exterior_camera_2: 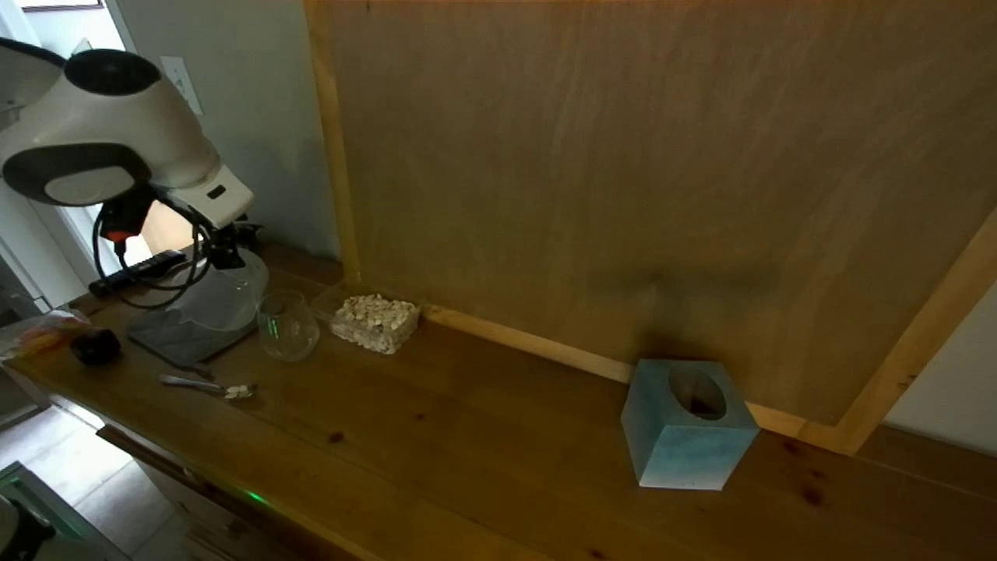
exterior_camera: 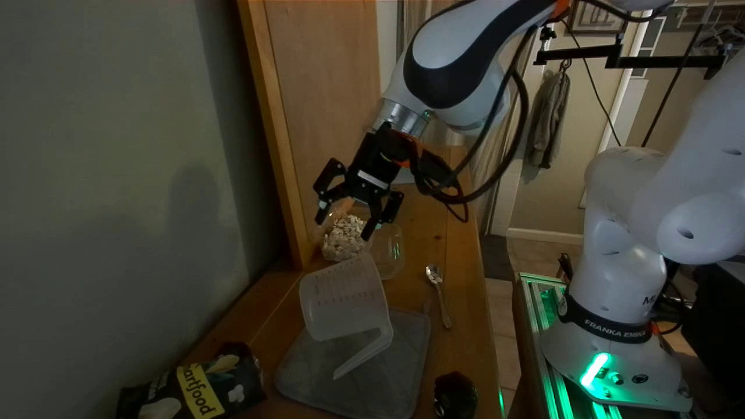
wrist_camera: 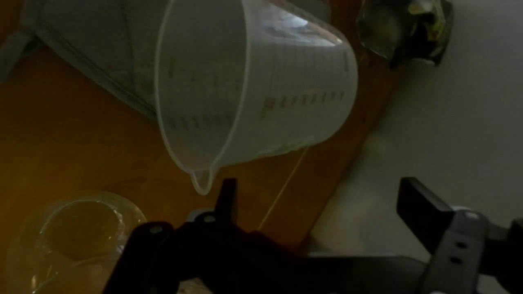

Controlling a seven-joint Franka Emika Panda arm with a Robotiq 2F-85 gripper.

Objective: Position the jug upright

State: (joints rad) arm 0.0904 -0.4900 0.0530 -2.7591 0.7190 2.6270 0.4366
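Note:
The translucent measuring jug [exterior_camera: 340, 297] lies on its side on a grey mat [exterior_camera: 372, 384]. Its mouth faces the table's front side, and its handle hangs low toward the mat in that exterior view. The jug also shows in the other exterior view [exterior_camera_2: 234, 292], partly behind the gripper. In the wrist view the jug [wrist_camera: 294, 94] has its mouth to the left and its spout toward the jaws. My gripper [exterior_camera: 344, 224] is open and empty, above the table and apart from the jug. In the wrist view the open jaws [wrist_camera: 316, 188] stand below the jug, with nothing between them.
A clear glass [exterior_camera_2: 287, 327] and a container of oats [exterior_camera_2: 375, 321] stand near the jug. A spoon [exterior_camera: 439, 294], a dark round object [exterior_camera: 455, 396] and a snack bag [exterior_camera: 198, 387] lie around the mat. A wooden panel [exterior_camera_2: 584, 195] and blue box [exterior_camera_2: 689, 425] stand farther along.

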